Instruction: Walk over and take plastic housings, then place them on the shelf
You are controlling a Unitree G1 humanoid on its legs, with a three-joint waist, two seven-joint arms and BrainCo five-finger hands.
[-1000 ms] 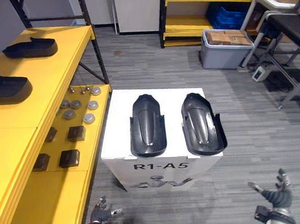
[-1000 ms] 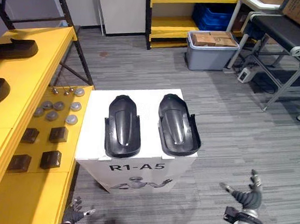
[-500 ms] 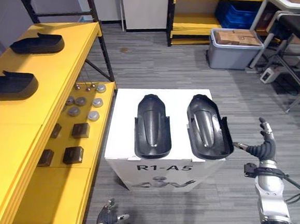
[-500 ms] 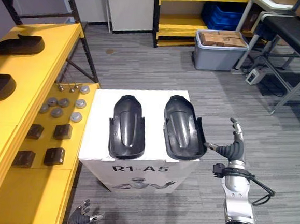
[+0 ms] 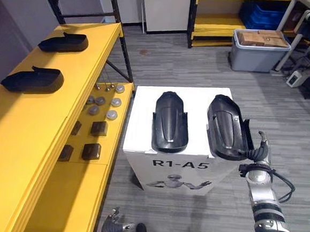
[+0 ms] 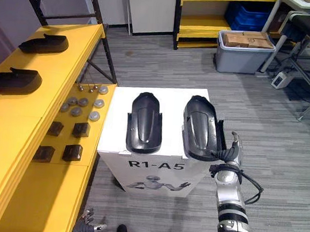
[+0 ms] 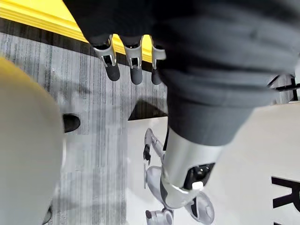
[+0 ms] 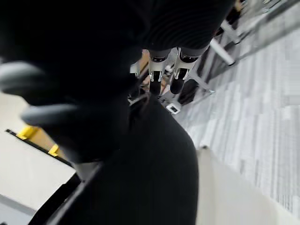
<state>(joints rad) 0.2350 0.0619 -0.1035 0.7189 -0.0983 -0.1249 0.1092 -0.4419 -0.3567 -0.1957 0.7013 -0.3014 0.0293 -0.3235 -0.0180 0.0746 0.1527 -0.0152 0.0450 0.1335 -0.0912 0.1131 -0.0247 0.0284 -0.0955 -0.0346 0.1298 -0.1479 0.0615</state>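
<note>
as the right hand is still moving in at the box's edge, nothing is being carried yet

while the yellow shelf (image 5: 24,138) is running along the robot's left with two shelved housings (image 5: 34,79) already lying on its top, the white box (image 5: 144,120) is standing just beside it and bearing the two black plastic housings that are left to take. the left housing (image 5: 169,122) and the right housing (image 5: 226,127) are lying side by side, near each other but apart, and the right one is reaching toward the box's near right corner.

that placement is where i judge the trouble is sitting. a sideways nudge could send the smooth shell sliding into its neighbour or over the near edge. a grip on just the thin side wall could let the long shell tip and slip on the way to the shelf.

the right hand (image 5: 258,152) is coming in upright just beside the right housing's outer wall, near its closer end. its fingers (image 8: 156,70) are pointing straight and loosely spread, wrapping nothing. i cannot tell whether the thumb is actually touching the wall.

the left hand (image 5: 113,229) is hanging low near the floor, well apart from the box. its fingers (image 7: 136,63) are relaxed and nearly straight, holding nothing, so it is offering no support to the pickup.
</note>
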